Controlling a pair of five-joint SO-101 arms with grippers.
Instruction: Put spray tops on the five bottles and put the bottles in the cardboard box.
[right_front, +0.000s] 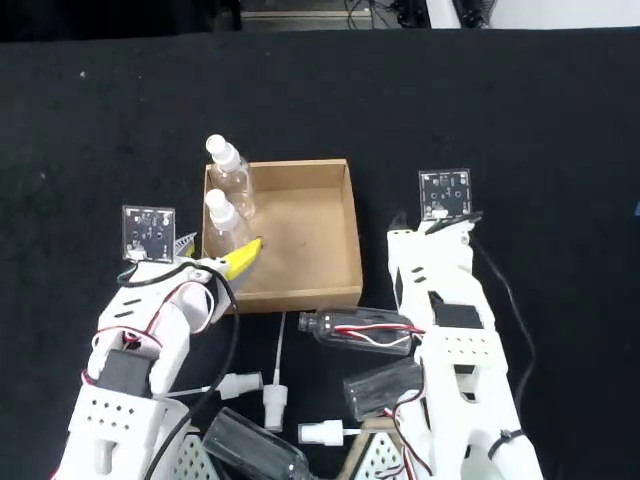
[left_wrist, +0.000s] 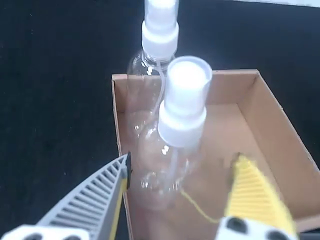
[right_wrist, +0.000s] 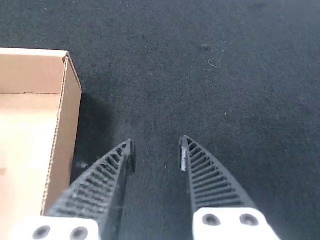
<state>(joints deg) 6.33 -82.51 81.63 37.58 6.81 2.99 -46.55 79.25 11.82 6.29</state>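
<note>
The cardboard box (right_front: 315, 240) sits mid-table. Two clear bottles with white spray tops stand upright against its left wall: a far one (right_front: 230, 175) (left_wrist: 157, 45) and a near one (right_front: 225, 222) (left_wrist: 172, 150). My left gripper (right_front: 224, 245) (left_wrist: 180, 170) is open, with its grey and yellow fingers on either side of the near bottle and a gap on both sides. My right gripper (right_wrist: 157, 145) is open and holds nothing, low over the black table just right of the box wall (right_wrist: 70, 110). Three uncapped bottles (right_front: 360, 330) (right_front: 385, 388) (right_front: 255, 450) lie in front of the box.
Three loose spray tops with dip tubes (right_front: 240, 385) (right_front: 275, 398) (right_front: 325, 433) lie among the uncapped bottles, between the two arm bases. Red and white cables run across the farthest lying bottle. The rest of the box floor (left_wrist: 225, 125) is bare.
</note>
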